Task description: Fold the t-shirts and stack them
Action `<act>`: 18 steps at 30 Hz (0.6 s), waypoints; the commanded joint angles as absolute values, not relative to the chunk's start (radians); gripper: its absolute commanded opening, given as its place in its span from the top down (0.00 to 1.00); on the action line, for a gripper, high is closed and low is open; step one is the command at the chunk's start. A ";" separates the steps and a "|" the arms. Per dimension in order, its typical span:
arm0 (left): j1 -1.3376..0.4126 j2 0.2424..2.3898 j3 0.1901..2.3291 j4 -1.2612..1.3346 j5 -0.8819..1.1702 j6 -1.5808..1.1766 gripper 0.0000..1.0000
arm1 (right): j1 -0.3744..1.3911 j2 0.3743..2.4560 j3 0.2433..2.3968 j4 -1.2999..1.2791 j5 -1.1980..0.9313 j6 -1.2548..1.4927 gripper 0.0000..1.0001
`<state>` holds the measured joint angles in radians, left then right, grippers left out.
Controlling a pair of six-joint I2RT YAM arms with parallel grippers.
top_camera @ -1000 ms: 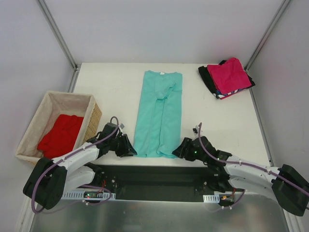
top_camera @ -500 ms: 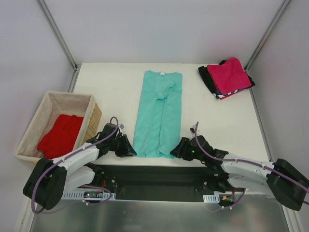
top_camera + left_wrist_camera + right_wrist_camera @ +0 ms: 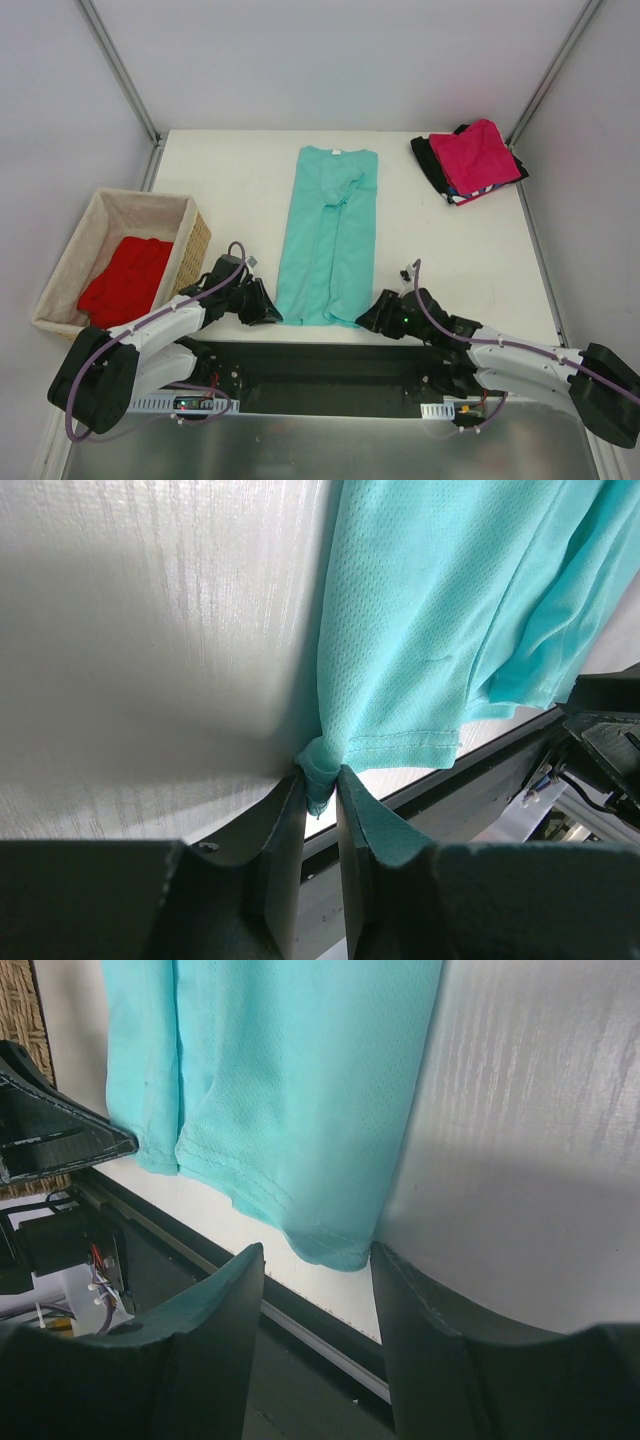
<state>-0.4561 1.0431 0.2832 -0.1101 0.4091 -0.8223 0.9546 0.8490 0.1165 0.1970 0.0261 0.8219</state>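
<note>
Clenched shut, my left gripper (image 3: 320, 788) grasps the near-left corner of the teal-green t-shirt (image 3: 328, 235). The hem is bunched into a small knot between the two fingers (image 3: 285, 830), low in the left wrist view. My right gripper (image 3: 318, 1260) is about half open at the near-right corner. There the hem's rounded corner lies on the table (image 3: 230, 180) with one finger on either side of it.

The shirt lies as a long narrow strip with its sides folded inward, running from the upper middle of the top view down to the table's near edge. A tiny white label (image 3: 337, 150) at its collar is too small to read.

At upper right sits a pile with the magenta-pink t-shirt (image 3: 480, 152) on top. The black t-shirt (image 3: 428, 160) and an edge of the striped t-shirt (image 3: 462, 198) show beneath it. The bright red t-shirt (image 3: 125, 280) lies in the wicker basket (image 3: 192, 240) at left.
</note>
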 commanded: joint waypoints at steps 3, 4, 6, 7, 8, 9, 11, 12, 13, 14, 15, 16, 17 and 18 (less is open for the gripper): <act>-0.448 1.065 0.264 -0.175 0.348 -0.795 0.82 | 0.962 0.864 0.083 0.064 0.069 0.822 0.50; -0.448 1.065 0.264 -0.175 0.345 -0.793 0.82 | 0.962 0.864 0.083 0.064 0.071 0.822 0.51; -0.448 1.063 0.262 -0.175 0.348 -0.795 0.82 | 0.962 0.867 0.083 0.066 0.069 0.822 0.52; -0.448 1.065 0.261 -0.175 0.344 -0.795 0.83 | 0.962 0.868 0.083 0.069 0.069 0.822 0.52; -0.448 1.065 0.261 -0.175 0.345 -0.795 0.83 | 0.960 0.873 0.083 0.071 0.066 0.821 0.53; -0.448 1.066 0.261 -0.175 0.344 -0.795 0.83 | 0.960 0.874 0.083 0.072 0.067 0.821 0.53; -0.448 1.066 0.261 -0.175 0.344 -0.793 0.83 | 0.960 0.877 0.083 0.077 0.067 0.821 0.54; -0.448 1.066 0.261 -0.175 0.344 -0.795 0.84 | 0.962 0.882 0.086 0.078 0.066 0.819 0.54; -0.448 1.066 0.261 -0.175 0.344 -0.793 0.84 | 0.960 0.884 0.087 0.078 0.069 0.818 0.55; -0.448 1.066 0.261 -0.173 0.344 -0.795 0.84 | 0.960 0.887 0.089 0.078 0.071 0.816 0.55; -0.448 1.066 0.259 -0.175 0.344 -0.795 0.84 | 0.962 0.893 0.094 0.078 0.071 0.815 0.56; -0.448 1.066 0.259 -0.175 0.345 -0.795 0.85 | 0.962 0.897 0.101 0.078 0.071 0.810 0.56; -0.448 1.066 0.258 -0.173 0.345 -0.795 0.85 | 0.960 0.902 0.104 0.078 0.071 0.808 0.58; -0.448 1.065 0.258 -0.175 0.345 -0.795 0.85 | 0.962 0.907 0.109 0.078 0.071 0.805 0.59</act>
